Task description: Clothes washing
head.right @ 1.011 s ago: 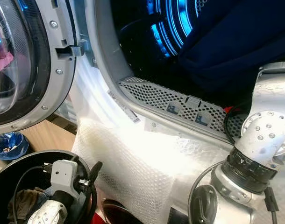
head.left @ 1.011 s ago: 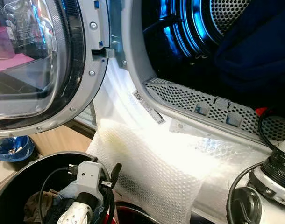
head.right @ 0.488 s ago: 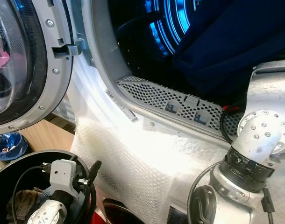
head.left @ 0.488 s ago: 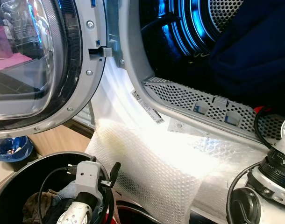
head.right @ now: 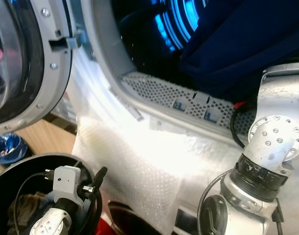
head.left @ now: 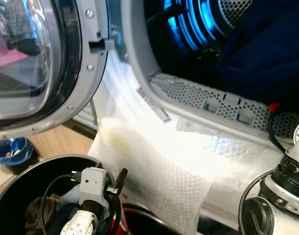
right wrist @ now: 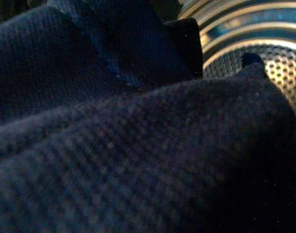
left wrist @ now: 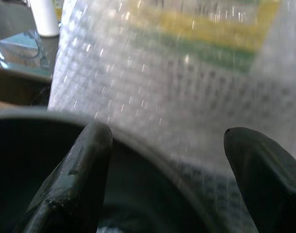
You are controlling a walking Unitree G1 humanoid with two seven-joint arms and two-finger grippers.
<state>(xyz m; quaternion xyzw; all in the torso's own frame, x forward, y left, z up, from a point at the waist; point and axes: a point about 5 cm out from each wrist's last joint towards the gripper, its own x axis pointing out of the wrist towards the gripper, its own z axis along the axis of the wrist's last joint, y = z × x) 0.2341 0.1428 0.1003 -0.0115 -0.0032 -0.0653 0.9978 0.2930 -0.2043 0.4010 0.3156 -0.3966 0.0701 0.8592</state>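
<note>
A dark navy garment (head.left: 267,44) lies in the mouth of the washing machine's blue-lit drum (head.left: 203,24). My right arm (head.right: 279,132) reaches up into that opening, and the right wrist view has the navy fabric (right wrist: 138,145) pressed close against the camera, hiding the gripper. My left gripper (left wrist: 167,136) is open, its black fingers (left wrist: 90,160) wide apart with nothing between them, at the rim of the black basket (head.left: 22,181). The basket holds several dark clothes (head.left: 41,210).
The round glass door (head.left: 41,63) stands open at the left. Bubble wrap (head.left: 159,166) hangs over the machine's front, under the perforated sill (head.left: 198,98). A small blue bin (head.left: 12,149) sits on the wooden floor, left of the basket.
The whole picture has shifted a little as the camera moved. Both arms keep much the same place relative to the machine and the basket.
</note>
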